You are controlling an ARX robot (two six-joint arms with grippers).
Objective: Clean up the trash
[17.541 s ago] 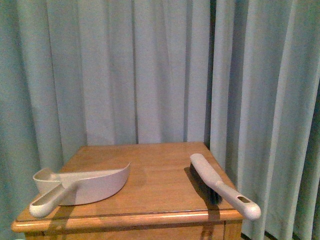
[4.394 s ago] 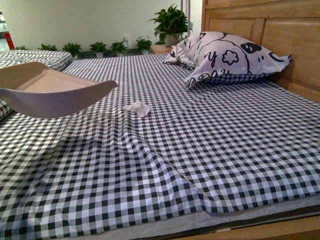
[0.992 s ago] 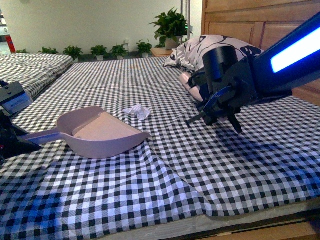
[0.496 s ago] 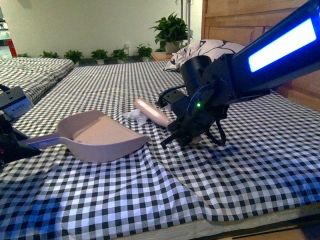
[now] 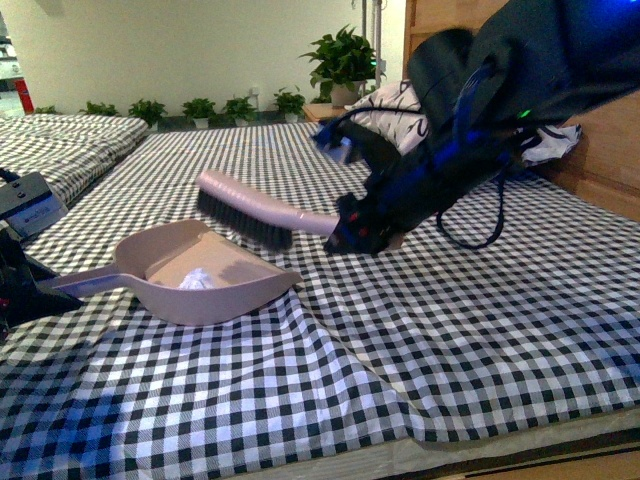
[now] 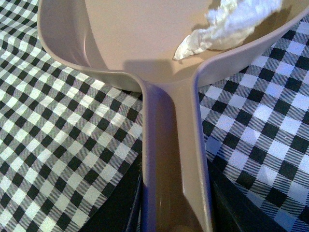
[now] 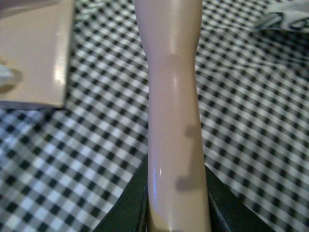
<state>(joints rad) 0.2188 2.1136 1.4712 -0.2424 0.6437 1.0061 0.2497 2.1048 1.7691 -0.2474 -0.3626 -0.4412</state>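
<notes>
Trash wad lies in the dustpan, beyond left pincer pinching its handle—right pincer pinches brush, raised above pan.

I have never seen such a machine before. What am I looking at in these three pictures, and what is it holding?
This is a robot with two arms, each ending in a gripper. The wide picture comes from a camera on the robot's body, looking forward over a bed with a black-and-white checked sheet. The other two pictures come from small cameras on each wrist, looking down along what that arm holds.

The left gripper holds the handle of a beige dustpan, which rests on the sheet. A small crumpled white wad of trash lies inside the pan; the left wrist picture shows it close up. The right gripper holds the handle of a brush, raised above the dustpan with its dark bristles pointing down. A patterned pillow and green plants are behind.
</notes>
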